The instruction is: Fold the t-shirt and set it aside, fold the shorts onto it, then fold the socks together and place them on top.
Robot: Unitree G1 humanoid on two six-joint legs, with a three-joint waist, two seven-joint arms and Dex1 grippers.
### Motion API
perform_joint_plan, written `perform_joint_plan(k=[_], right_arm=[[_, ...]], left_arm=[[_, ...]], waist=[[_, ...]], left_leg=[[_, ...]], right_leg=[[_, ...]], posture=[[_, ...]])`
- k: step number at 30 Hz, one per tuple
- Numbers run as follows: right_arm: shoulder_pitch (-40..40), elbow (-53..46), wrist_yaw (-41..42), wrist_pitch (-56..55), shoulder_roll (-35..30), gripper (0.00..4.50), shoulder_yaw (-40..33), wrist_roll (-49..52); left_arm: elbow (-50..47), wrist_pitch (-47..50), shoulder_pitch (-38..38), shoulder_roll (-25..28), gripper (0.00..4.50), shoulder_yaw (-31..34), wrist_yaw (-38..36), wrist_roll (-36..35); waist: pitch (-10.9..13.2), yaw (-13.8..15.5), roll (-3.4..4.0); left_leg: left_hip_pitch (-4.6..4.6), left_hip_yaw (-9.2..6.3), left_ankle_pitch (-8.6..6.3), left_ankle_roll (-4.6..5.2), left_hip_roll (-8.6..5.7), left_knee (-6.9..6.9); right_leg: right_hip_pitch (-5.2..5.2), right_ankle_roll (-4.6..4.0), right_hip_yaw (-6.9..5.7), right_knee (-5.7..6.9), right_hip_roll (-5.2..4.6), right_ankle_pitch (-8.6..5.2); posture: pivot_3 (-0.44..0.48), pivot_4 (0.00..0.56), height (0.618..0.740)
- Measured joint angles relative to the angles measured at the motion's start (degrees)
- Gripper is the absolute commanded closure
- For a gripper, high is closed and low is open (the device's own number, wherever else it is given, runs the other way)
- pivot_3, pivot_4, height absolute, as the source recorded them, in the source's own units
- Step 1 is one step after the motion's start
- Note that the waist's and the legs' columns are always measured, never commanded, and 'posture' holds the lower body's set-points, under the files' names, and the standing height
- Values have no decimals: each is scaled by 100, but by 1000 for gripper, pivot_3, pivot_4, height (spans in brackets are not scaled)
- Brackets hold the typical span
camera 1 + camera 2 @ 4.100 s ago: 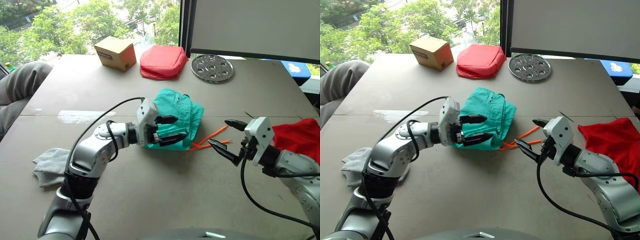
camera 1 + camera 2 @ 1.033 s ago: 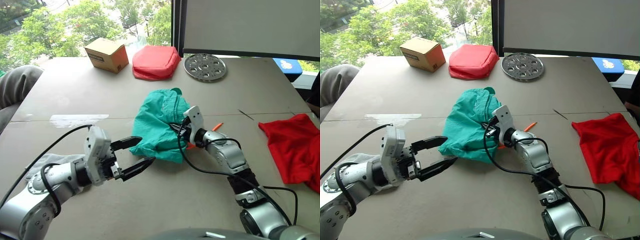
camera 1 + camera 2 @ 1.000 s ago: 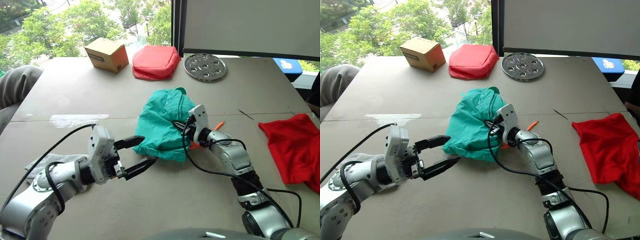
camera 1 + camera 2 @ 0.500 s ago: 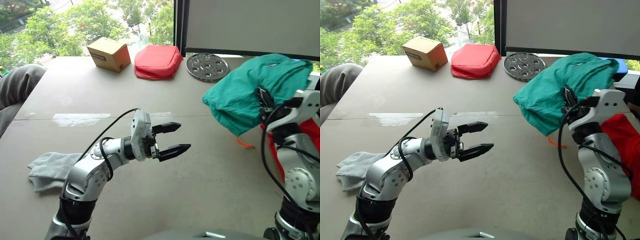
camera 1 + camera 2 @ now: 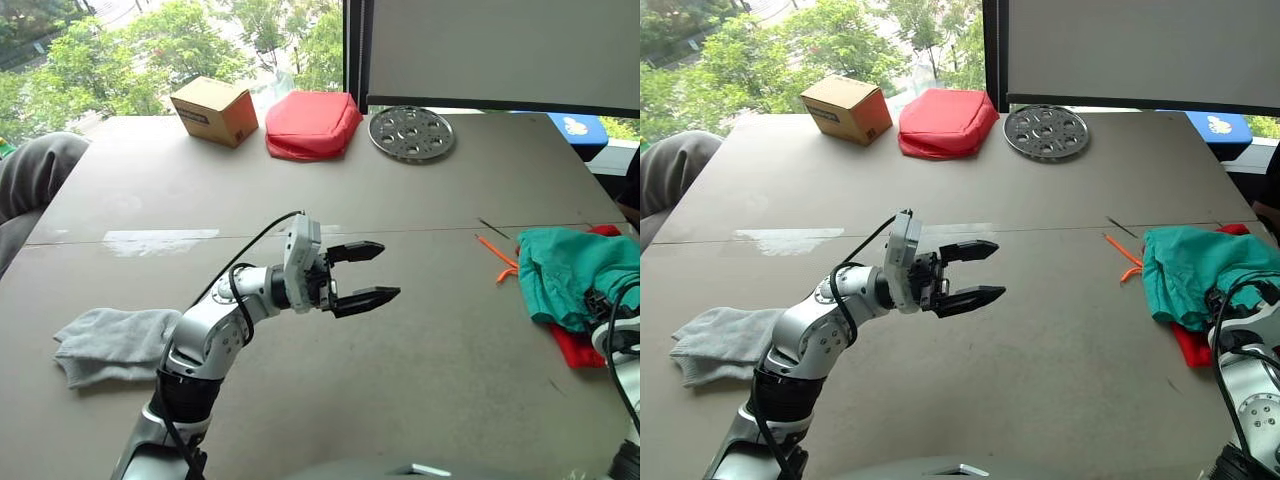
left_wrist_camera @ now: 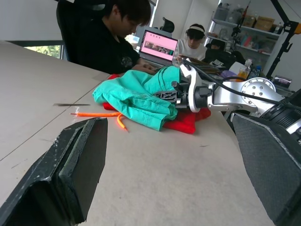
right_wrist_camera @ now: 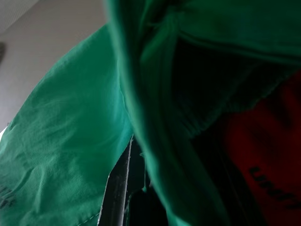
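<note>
Left eye view: the left gripper (image 5: 368, 272) hangs over the middle of the table (image 5: 420, 190), its two black fingers spread apart with nothing between them. The socks (image 5: 110, 342) lie flat near the table's left edge. The shorts (image 5: 572, 270) sit in a bunch at the right edge, on top of the t-shirt (image 5: 574, 346), which peeks out from under them. The orange cord (image 5: 497, 254) trails from the shorts onto the table. Along the far edge stand a box (image 5: 212, 108), a red pouch (image 5: 312, 122) and a round metal plate (image 5: 411, 132).

Left wrist view: the right gripper (image 6: 170, 93) is pushed into the shorts, with green cloth bunched around it. Its fingers are nearly closed on the cloth. Two people sit past the table at a laptop (image 6: 160, 44).

Right wrist view: green cloth lies right against the camera, with red cloth beside it.
</note>
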Motion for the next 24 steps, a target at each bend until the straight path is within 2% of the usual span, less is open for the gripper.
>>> perform_joint_plan(k=[7, 8, 12, 15, 16, 18, 19, 20, 21, 23, 24], right_arm=[[940, -419, 58, -45, -154, 504, -174, 567], [1007, -482, 82, -45, -173, 216, -178, 591], [2703, -1695, 1078, -102, -410, 216, -319, 1078], [3243, -2092, 1555, -243, -520, 216, -350, 1184], [3747, -2463, 2035, -395, -553, 216, -381, 1266], [3975, -3024, 2455, -532, -652, 216, -277, 1587], [3885, -3375, 2544, -602, -857, 216, 19, 1659], [3440, -3862, 2715, -606, -1286, 216, 765, 1607], [3114, -4011, 2782, -606, -1432, 216, 1102, 1558], [2034, -4026, 2866, -502, -1948, 84, 2087, 1289], [1082, -3845, 2947, -400, -2137, 84, 2923, 1079]], left_arm=[[-228, 113, 11, 299, 0, -44, -352, -64], [-228, 115, 10, 306, 0, -47, -366, -64], [-187, 194, -69, 391, 0, -66, -428, -63], [-184, 239, -80, 379, 0, -44, -361, -70], [-183, 322, -50, 381, 0, 58, -202, -77], [-195, 426, 129, 403, 0, 331, 89, -118], [-218, 459, 254, 407, 0, 479, 263, -126], [-316, 502, 450, 416, 0, 726, 584, -115], [-364, 522, 484, 412, 0, 767, 720, -104], [-712, 581, 819, 430, 0, 1038, 1122, -79], [-1060, 614, 1209, 496, 0, 1309, 1428, -63]], waist=[[1, 61, 3], [1, 60, 3], [-1, 55, 14], [-4, 23, 6], [-3, 12, 5], [5, -13, 4], [7, -48, 5], [11, -104, -3], [19, -101, -12], [33, -137, -36], [41, -115, -48]], left_leg=[[-6, -9, -1, 1, 0, 0], [-7, -9, -1, 1, 2, 0], [-6, -9, -1, 1, 18, -4], [-3, -5, -2, 1, 21, -2], [1, -7, -3, 0, 25, -2], [-1, -8, -5, -4, 32, -2], [-1, -6, -5, -4, 34, -4], [0, -6, -4, -3, 36, -6], [-1, -7, -4, -3, 37, -4], [3, -5, -3, -3, 36, -4], [-3, -17, -2, -4, 30, -4]], right_leg=[[1, 12, -7, -5, -3, -8], [1, 12, -6, -5, -4, -8], [3, 24, -5, -5, -3, -16], [1, 28, 1, -10, -3, -17], [1, 29, 2, -10, -5, -17], [-8, 30, 1, -13, -7, -17], [-12, 30, 3, -13, -11, -17], [-13, 30, 1, -13, -11, -17], [-13, 30, -8, -13, -11, -17], [-16, 29, -8, -15, -8, -15], [-23, 27, -10, -13, -4, -15]], posture=[[0, 150, 739], [0, 150, 739], [0, 150, 739], [0, 150, 739], [0, 150, 739], [0, 150, 739], [0, 150, 739], [0, 150, 739], [0, 150, 739], [0, 150, 739], [0, 150, 739]])
